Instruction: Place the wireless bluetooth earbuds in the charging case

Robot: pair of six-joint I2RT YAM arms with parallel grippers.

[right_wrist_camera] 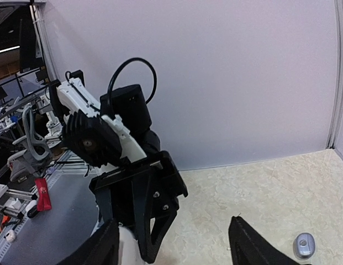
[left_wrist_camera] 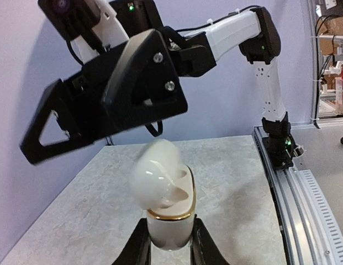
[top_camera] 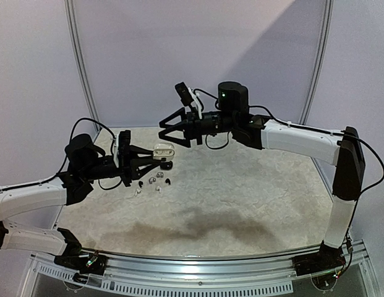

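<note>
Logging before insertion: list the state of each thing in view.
left gripper: shut on the charging case.
charging case: lid open, held off the table.
right gripper: open, holding nothing, above the charging case.
earbuds: loose on the table.
grey case: on the table, seemingly shut.

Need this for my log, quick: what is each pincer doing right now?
Left pincer: closed on the white charging case, whose lid is open.
Right pincer: open, holding nothing.
</note>
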